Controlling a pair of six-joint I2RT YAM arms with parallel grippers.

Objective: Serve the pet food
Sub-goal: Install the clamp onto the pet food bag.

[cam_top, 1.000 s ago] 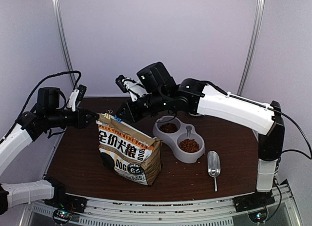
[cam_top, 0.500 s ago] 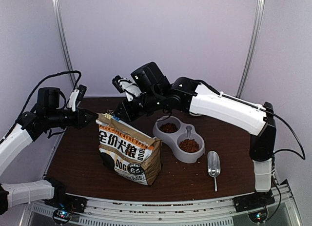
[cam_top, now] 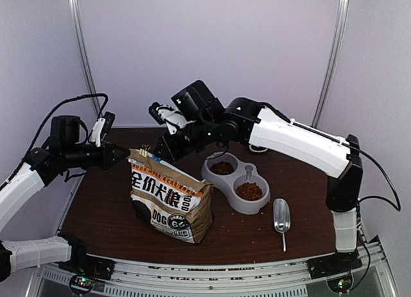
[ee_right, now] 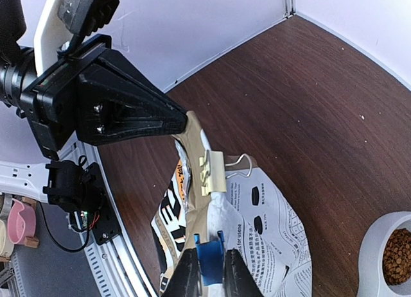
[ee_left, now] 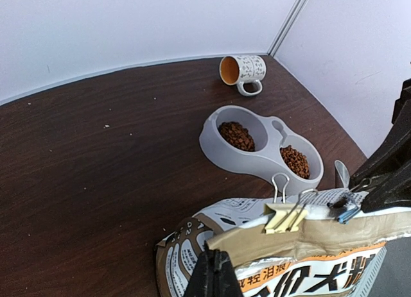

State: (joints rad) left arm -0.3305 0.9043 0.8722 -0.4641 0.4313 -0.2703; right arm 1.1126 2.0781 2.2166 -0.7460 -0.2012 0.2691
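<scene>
Left gripper (cam_top: 124, 154) has clamped the bag (cam_top: 170, 201) corner, right gripper (ee_right: 207, 274) pinching the blue clip (ee_right: 209, 252) (gold clip (ee_right: 212, 170) untouched); tugging may topple the bag.

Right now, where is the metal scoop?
In the top view, the scoop lies at the near right of the table, just right of the grey double bowl.

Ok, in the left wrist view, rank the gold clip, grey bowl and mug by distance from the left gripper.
1. Gold clip, on the bag top, beside the left gripper.
2. Grey bowl, mid-table.
3. Mug, far corner, lying on its side.
</scene>
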